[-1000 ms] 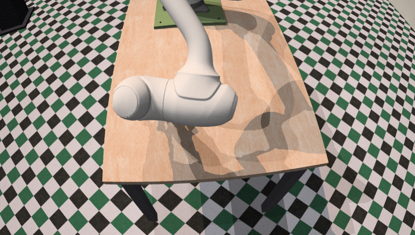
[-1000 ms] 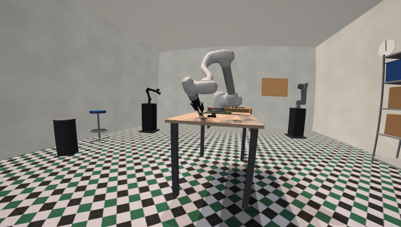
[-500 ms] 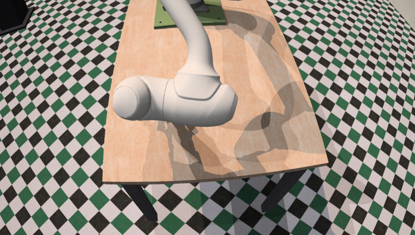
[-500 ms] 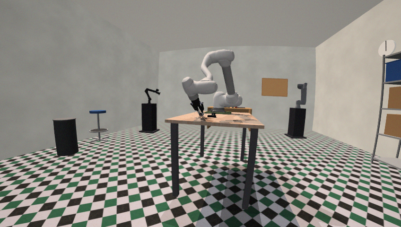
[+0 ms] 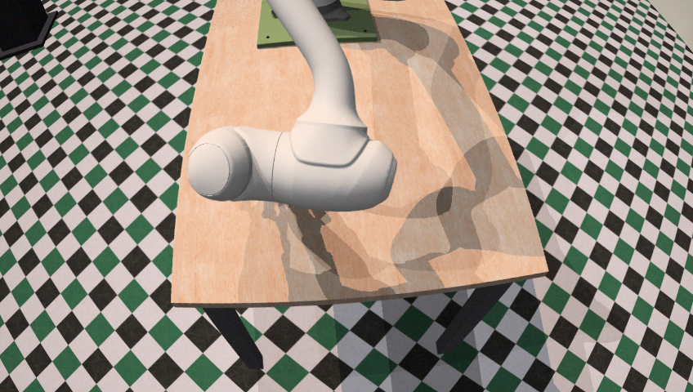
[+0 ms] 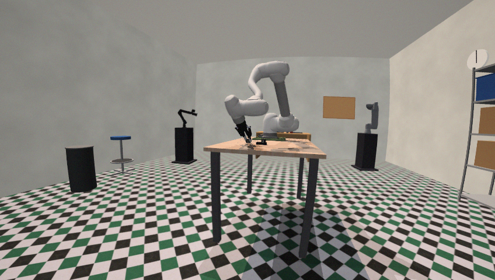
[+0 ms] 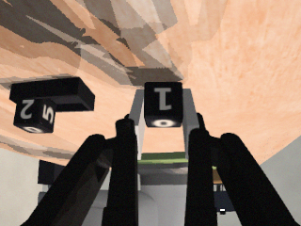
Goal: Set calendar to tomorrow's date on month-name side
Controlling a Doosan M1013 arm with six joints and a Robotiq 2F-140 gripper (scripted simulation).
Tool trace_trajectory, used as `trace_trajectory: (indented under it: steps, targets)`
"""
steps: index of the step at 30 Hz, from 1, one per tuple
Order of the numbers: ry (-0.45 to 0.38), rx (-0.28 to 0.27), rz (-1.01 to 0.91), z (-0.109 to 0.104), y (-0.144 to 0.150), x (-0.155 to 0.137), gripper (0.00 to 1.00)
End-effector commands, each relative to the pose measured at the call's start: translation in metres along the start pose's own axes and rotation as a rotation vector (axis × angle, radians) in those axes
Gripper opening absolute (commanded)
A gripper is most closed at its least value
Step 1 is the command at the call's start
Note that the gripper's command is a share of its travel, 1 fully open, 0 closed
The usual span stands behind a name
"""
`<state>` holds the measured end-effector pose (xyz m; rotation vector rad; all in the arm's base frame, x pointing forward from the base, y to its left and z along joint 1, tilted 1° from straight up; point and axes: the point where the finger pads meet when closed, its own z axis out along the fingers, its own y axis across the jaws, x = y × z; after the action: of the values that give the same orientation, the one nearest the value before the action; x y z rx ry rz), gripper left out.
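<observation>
In the wrist view my gripper [image 7: 164, 103] is shut on a black date cube [image 7: 164, 105]. The cube shows a white 1 on the face toward the camera and a 0 on the face below it. It hangs close over the wooden table. The black tray [image 7: 55, 94] lies to the left, with the second black cube [image 7: 34, 115] at it, showing a 2 and a 5; I cannot tell whether that cube stands flat. In the exterior view the gripper [image 6: 247, 137] is low over the table's near left part, with the tray [image 6: 261, 143] just to the right of it. In the top view the arm [image 5: 292, 167] hides gripper, cubes and tray.
The green base plate [image 5: 315, 26] of the arm sits at the table's far end. The table's front edge [image 5: 359, 296] is near the gripper's spot. Around the table stand a stool [image 6: 121, 152], a black drum [image 6: 80, 168] and pedestals with other arms.
</observation>
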<state>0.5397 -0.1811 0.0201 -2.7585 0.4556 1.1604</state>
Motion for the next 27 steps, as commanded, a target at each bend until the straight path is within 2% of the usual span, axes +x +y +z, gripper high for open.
trace_trajectory:
  steps: [1,27]
  targets:
    - [0.000,0.000,0.000,-0.0001,0.0000,-0.0001,0.17]
    - [0.000,0.000,0.000,0.0028,0.0000,0.0028,0.17]
